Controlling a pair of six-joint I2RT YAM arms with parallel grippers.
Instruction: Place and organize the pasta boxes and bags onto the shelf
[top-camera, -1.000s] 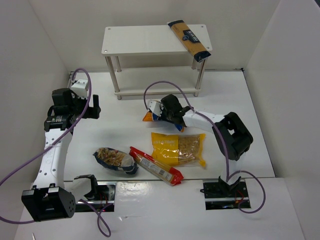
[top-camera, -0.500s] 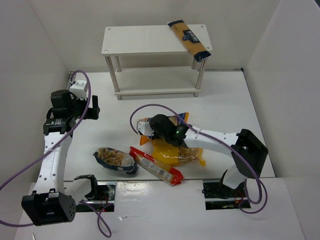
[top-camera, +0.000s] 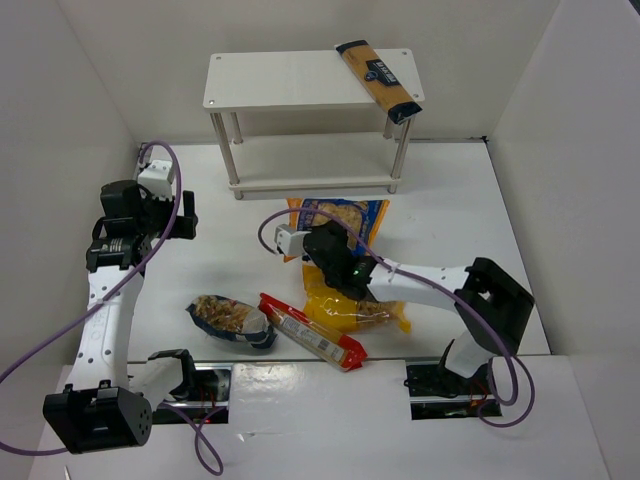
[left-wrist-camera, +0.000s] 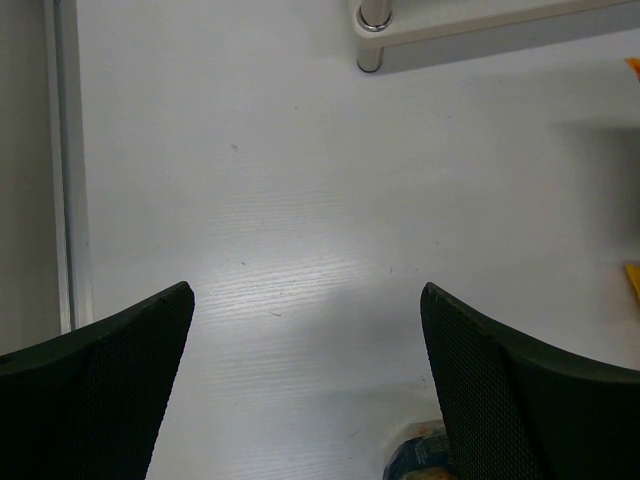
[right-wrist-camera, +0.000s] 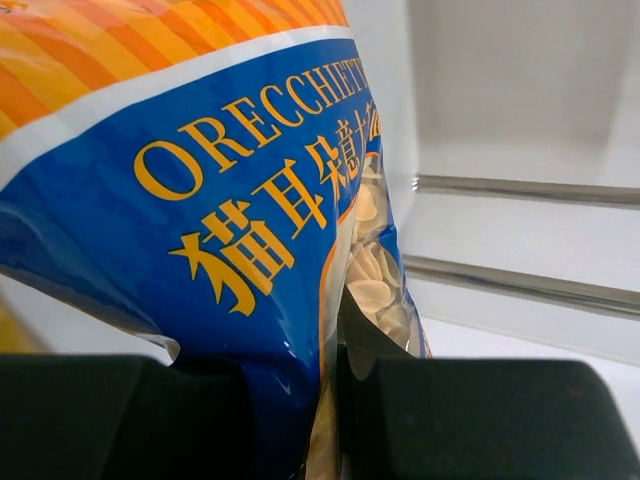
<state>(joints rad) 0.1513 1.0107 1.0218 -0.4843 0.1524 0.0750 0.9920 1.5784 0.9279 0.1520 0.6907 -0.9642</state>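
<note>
My right gripper (top-camera: 316, 246) is shut on the lower edge of the blue-and-orange bag (top-camera: 338, 214) and holds it up in front of the shelf (top-camera: 290, 80). In the right wrist view the bag (right-wrist-camera: 230, 200) fills the frame above the closed gripper (right-wrist-camera: 335, 400). The long tan-and-navy packet (top-camera: 378, 80) lies on the shelf's top board at its right end. The yellow bag (top-camera: 362, 310), the long red packet (top-camera: 312, 332) and the dark-blue clear bag (top-camera: 230, 320) lie on the table near the front. My left gripper (top-camera: 186, 214) is open and empty at the left; it is also wide open in its wrist view (left-wrist-camera: 305, 295).
White walls close in the table on the left, back and right. My right arm (top-camera: 420, 280) reaches across above the yellow bag. A shelf leg (left-wrist-camera: 373, 20) and the tip of the dark-blue clear bag (left-wrist-camera: 425, 458) show in the left wrist view.
My right gripper has risen and turned with the blue-and-orange bag, which now stands spread out above it, facing the shelf. The left arm has hardly moved.
</note>
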